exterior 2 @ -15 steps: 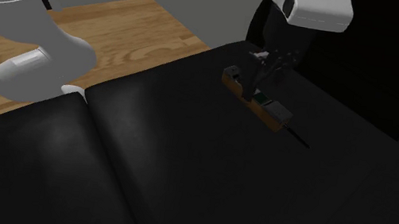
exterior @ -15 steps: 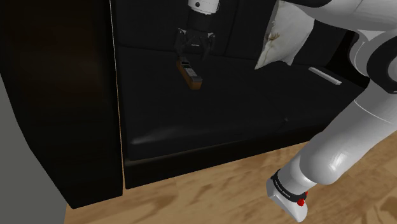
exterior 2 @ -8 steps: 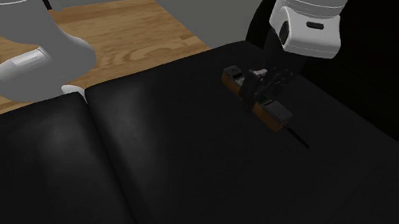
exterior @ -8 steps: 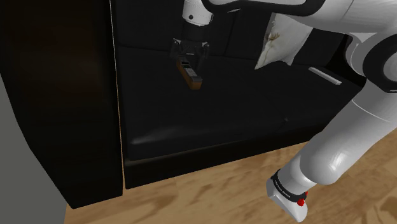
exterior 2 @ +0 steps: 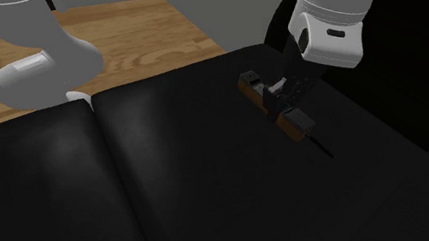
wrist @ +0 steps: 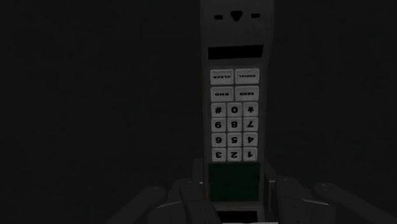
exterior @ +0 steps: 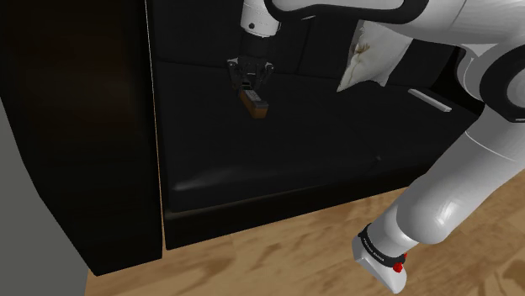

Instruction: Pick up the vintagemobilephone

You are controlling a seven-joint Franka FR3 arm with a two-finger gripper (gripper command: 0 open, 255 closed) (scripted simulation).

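so the vintagemobilephone (exterior: pixel 256 104) lies mid-seat on the black sofa (exterior: pixel 294 151), well clear of its front edge with open seat all round, and the gripper (exterior: pixel 246 86), lower than before, now pinches its sides.

The phone (exterior: pixel 255 105), shared by all three views, is seen downward from behind the arm (exterior: pixel 454 185) at 12 o'clock, from across the black sofa (exterior 2: pixel 195 182) at 1 o'clock, and closely from the wrist.

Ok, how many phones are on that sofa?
1. The phone lies on the black sofa seat, right under the pincer. The white pillow might hide another.
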